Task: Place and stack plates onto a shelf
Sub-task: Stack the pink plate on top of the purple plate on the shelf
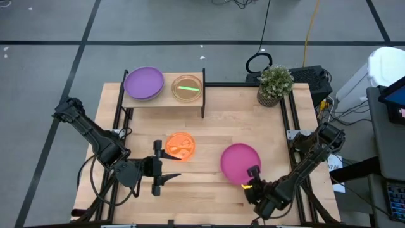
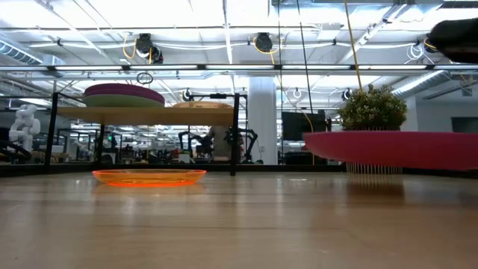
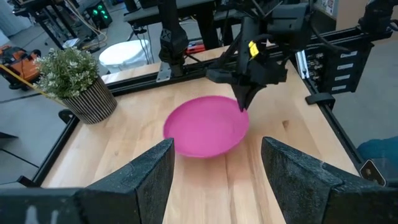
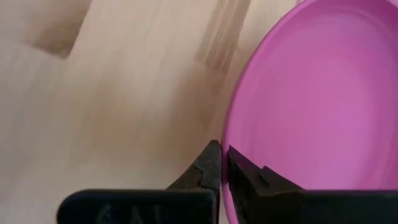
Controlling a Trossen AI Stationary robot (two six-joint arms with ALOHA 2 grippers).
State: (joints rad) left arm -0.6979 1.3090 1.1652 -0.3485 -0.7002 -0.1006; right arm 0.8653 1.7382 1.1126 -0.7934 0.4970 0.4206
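Note:
A magenta plate [image 1: 238, 159] hangs just above the table's near right part, and my right gripper [image 1: 252, 173] is shut on its rim. An orange plate [image 1: 180, 145] lies flat on the table's middle. The shelf [image 1: 166, 99] stands at the far left on black legs. On it lie a purple plate [image 1: 143, 83], topping a low stack, and a translucent plate [image 1: 187, 87] with green showing in it. My left gripper [image 1: 158, 176] is open near the front edge, left of the orange plate, and holds nothing. My right gripper pinches the magenta plate's rim [image 4: 229, 144] at the plate's near right edge, one finger [image 4: 208, 167] on the outer side and one on the inner face. The fingers slant down from the near right. The plate [image 2: 396, 149] is lifted clear of the table, about level.
A potted plant [image 1: 276, 85] in a striped pot stands at the far right corner. Black frame rails [image 1: 293, 120] run along the table's left and right sides. Bare wood lies between the orange plate and the shelf.

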